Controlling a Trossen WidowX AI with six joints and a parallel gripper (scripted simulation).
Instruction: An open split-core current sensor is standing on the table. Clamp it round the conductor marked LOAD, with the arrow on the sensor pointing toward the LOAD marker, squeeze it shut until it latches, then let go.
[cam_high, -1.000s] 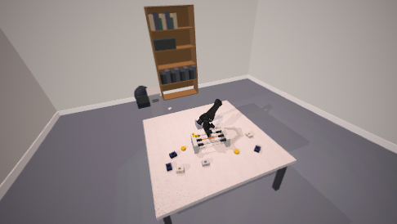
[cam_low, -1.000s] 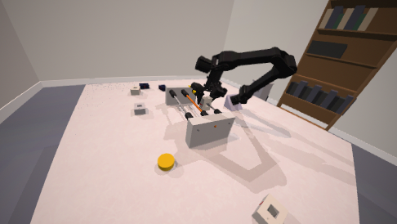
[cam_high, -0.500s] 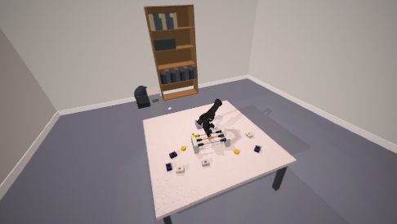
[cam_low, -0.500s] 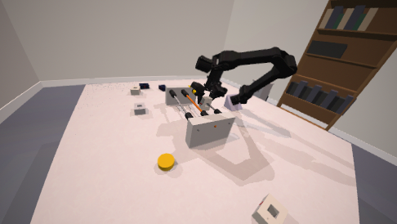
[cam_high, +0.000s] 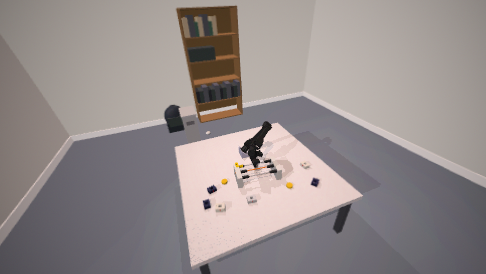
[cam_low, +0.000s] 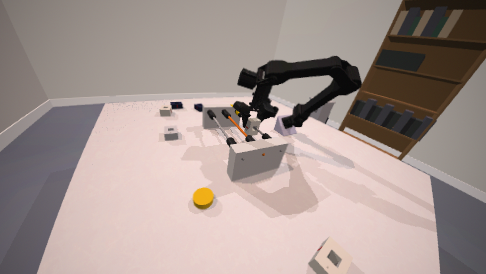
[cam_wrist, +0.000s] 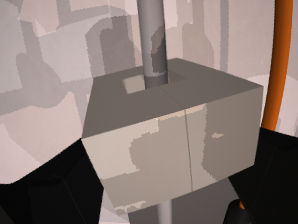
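The pale grey-beige sensor (cam_low: 253, 124) (cam_wrist: 145, 155) sits around a grey conductor (cam_wrist: 152, 30), which passes through its square opening. Its two halves meet at a thin seam, with no clear gap visible. My gripper (cam_low: 253, 122) (cam_wrist: 156, 125) is shut on the sensor, with one black finger on each side. The orange conductor (cam_high: 257, 169) (cam_low: 237, 126) (cam_wrist: 283, 50) runs beside it. The conductors span two grey end blocks (cam_high: 239, 177) (cam_low: 257, 161). A small yellow piece (cam_high: 237, 164) is by the far-left end. No readable LOAD lettering or arrow shows; the latch cannot be made out.
Yellow discs (cam_high: 224, 181) (cam_low: 203, 197), dark blue blocks (cam_high: 212, 189) (cam_high: 315, 182) and pale blocks with openings (cam_high: 251, 199) (cam_low: 171, 133) lie around the end blocks. Another grey conductor (cam_low: 220, 127) runs beyond the orange one. A bookcase (cam_high: 215, 80) stands behind the table.
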